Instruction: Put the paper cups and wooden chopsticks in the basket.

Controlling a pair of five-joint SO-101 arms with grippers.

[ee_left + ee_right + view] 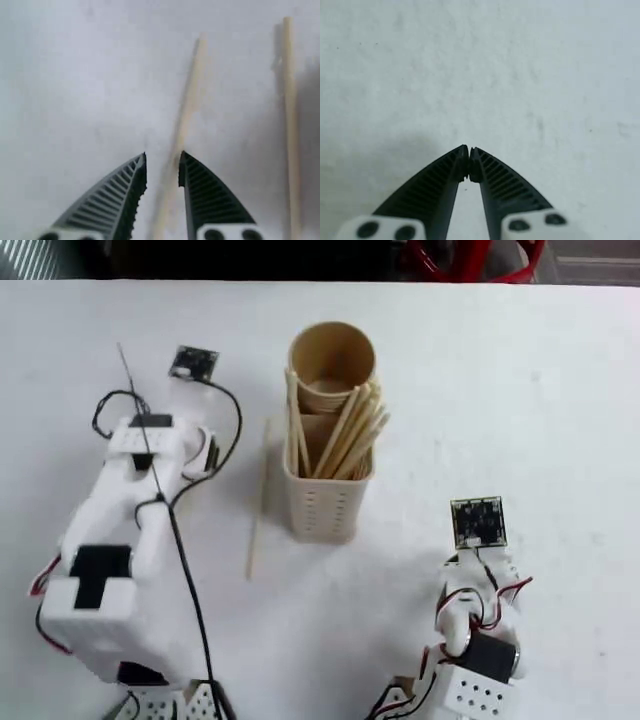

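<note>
A cream perforated basket [322,510] stands mid-table. In it are stacked paper cups [331,357] and a bundle of wooden chopsticks [350,435] leaning to the right. One loose chopstick [257,502] lies on the table just left of the basket. My left gripper [162,160] is narrowly open and low over the table, with a blurred chopstick [186,115] running in line with the gap between its fingertips, not pinched. A second chopstick [289,125] lies beside it. My right gripper [469,151] is shut on nothing above bare table.
The left arm [130,510] sits left of the basket, trailing black cables [185,570]. The right arm [478,640] is folded at the front right. A red object [470,258] stands past the table's far edge.
</note>
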